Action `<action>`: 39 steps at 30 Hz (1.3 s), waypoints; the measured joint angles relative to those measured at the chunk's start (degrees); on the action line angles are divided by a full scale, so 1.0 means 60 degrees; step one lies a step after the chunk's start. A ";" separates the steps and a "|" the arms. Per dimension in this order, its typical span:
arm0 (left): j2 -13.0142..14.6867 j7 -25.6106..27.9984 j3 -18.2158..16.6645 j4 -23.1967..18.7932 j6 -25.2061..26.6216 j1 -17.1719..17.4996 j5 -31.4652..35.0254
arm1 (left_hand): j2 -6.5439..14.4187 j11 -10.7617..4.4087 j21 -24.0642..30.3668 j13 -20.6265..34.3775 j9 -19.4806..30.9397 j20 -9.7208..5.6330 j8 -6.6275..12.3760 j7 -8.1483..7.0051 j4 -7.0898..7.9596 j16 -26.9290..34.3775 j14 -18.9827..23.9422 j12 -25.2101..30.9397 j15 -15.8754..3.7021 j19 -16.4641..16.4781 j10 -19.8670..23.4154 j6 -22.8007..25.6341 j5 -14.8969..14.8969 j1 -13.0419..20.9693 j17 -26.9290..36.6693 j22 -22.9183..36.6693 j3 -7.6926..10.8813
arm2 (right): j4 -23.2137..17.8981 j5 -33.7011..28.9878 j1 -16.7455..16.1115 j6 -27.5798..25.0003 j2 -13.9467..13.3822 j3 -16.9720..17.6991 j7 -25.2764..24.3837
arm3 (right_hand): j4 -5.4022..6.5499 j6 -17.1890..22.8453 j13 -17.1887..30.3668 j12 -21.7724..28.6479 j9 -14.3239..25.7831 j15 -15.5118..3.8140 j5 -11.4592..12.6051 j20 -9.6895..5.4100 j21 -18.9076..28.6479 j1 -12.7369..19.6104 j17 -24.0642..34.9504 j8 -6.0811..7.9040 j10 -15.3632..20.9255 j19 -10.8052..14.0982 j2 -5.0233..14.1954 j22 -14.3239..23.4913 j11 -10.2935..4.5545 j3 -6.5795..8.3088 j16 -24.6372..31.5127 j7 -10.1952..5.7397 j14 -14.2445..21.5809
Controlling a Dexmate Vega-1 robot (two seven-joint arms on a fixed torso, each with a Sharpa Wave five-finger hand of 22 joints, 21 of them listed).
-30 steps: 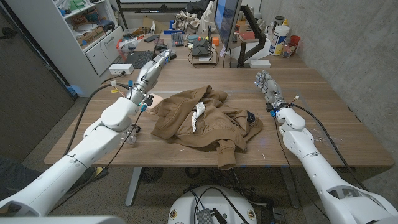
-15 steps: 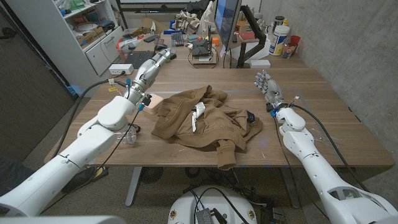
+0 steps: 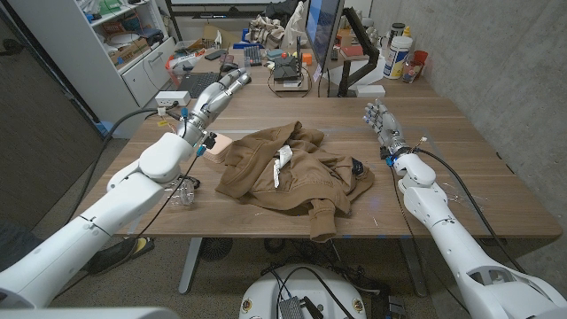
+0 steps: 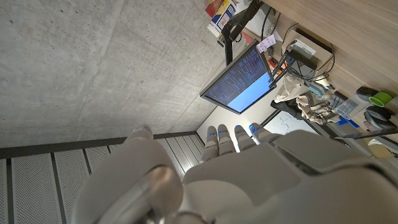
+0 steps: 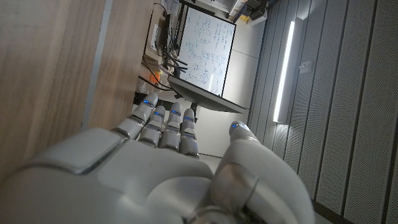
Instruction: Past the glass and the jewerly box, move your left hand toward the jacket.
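From the head camera I see my left hand (image 3: 229, 85) raised over the table's (image 3: 461, 151) far-left part, its fingers stretched forward and close together, holding nothing; in the left wrist view the same hand (image 4: 249, 168) shows its fingertips (image 4: 224, 133) lined up side by side with the thumb set apart, touching nothing. Near the table's left edge, just beside my left forearm, stands the clear glass (image 3: 183, 192), small and see-through. A pale pink box-like thing, which I take for the jewelry box (image 3: 217, 146), sits against the jacket's left side under my left wrist. The jacket (image 3: 292, 168) lies crumpled across the middle of the wooden top, brown soft cloth with a white tag and one sleeve hanging over the near edge. Bare wood lies open between it and the right edge. My right hand (image 3: 381, 121) stands toward the far right, fingers straight and nearly together, empty; the right wrist view shows that hand (image 5: 155, 168) the same way.
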 measured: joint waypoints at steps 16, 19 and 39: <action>0.0287 0.0034 0.0296 -0.0252 0.0617 -0.0360 0.0693 | 0.0075 0.0000 0.0001 0.0000 0.0000 0.0000 0.0000 0.0018 -0.0030 0.0000 -0.0001 0.0000 0.0000 0.0000 0.0000 0.0120 0.0000 0.0074 0.0000 0.0000 -0.0031 | 0.0077 0.0002 0.0065 0.0113 0.0060 -0.0016 -0.0032 | 0.0000 0.0052 0.0000 0.0000 0.0000 -0.0052 0.0000 -0.0016 -0.0062 0.0000 0.0000 0.0000 0.0050 0.0089 0.0000 -0.0001 -0.0051 0.0000 0.0002 0.0053 0.0051; 0.0337 0.0018 0.0353 -0.0307 0.0675 -0.0438 0.0754 | 0.0113 0.0000 0.0001 0.0000 0.0000 0.0000 0.0000 -0.0019 -0.0071 0.0000 -0.0001 0.0000 0.0000 0.0000 0.0000 0.0158 0.0000 0.0113 0.0000 0.0000 0.0010 | 0.0087 0.0001 0.0071 0.0143 0.0063 -0.0016 -0.0029 | 0.0000 0.0052 0.0000 0.0000 0.0000 -0.0052 0.0000 0.0000 -0.0062 0.0000 0.0000 0.0000 0.0050 0.0105 0.0000 -0.0001 -0.0051 0.0000 0.0002 0.0053 0.0051; 0.0663 -0.0227 0.0870 -0.0739 0.1475 -0.1011 0.1448 | 0.0113 0.0000 0.0001 0.0001 0.0000 0.0035 0.0074 -0.0069 -0.0072 -0.0038 -0.0001 0.0000 0.0000 -0.0035 0.0000 0.0206 0.0000 0.0212 0.0000 0.0000 0.0009 | 0.0332 0.0025 0.0247 0.0274 0.0106 -0.0012 0.0139 | -0.0068 0.0051 0.0000 0.0000 0.0000 -0.0103 0.0000 -0.0052 -0.0095 -0.0066 -0.0001 0.0000 0.0049 0.0156 0.0066 -0.0027 -0.0050 0.0011 0.0003 0.0053 0.0102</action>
